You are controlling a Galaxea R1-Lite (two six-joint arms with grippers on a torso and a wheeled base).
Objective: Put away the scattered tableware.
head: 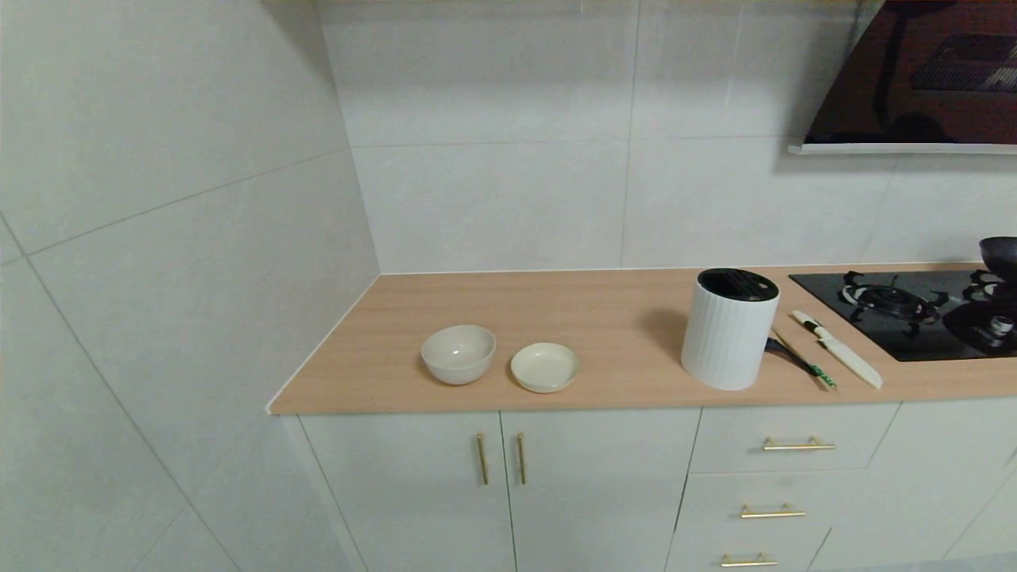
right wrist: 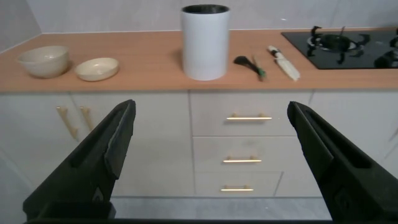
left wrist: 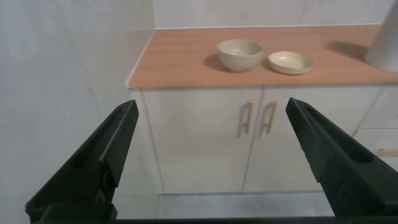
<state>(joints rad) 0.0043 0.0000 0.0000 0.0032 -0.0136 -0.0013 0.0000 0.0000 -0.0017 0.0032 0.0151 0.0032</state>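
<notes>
The left gripper (left wrist: pixel 211 104) is spread wide, its 2 black fingers (left wrist: pixel 102 158) far apart with nothing between them. It is held in front of the cupboard doors (left wrist: pixel 205 140), below the counter's front edge. The right gripper (right wrist: pixel 211 106) is just as wide open and also holds nothing. It faces the 3 drawers (right wrist: pixel 249 149) with brass handles.

Places below follow the head view, with 12 o'clock toward the back wall. A pale bowl (head: pixel 458 353) stands upright on the wooden counter (head: pixel 604 306), near the front edge and toward the corner end. A shallow cream dish (head: pixel 544 367) sits just beside it at its 3 o'clock, not touching. Well apart, again at 3 o'clock, stands a tall white ribbed holder (head: pixel 728 330) with a dark slotted top.

Tucked against the holder's base at its 4 o'clock lies a dark spoon (head: pixel 783 348) with a green handle (a thin pale stick lies alongside it, too fine to identify). A white-handled knife (head: pixel 837 349) lies at the spoon's 3 o'clock. The knife is between the spoon and the black gas stove (head: pixel 898 314). A dark pan (head: pixel 1001 256) shows at the stove's 2 o'clock.
</notes>
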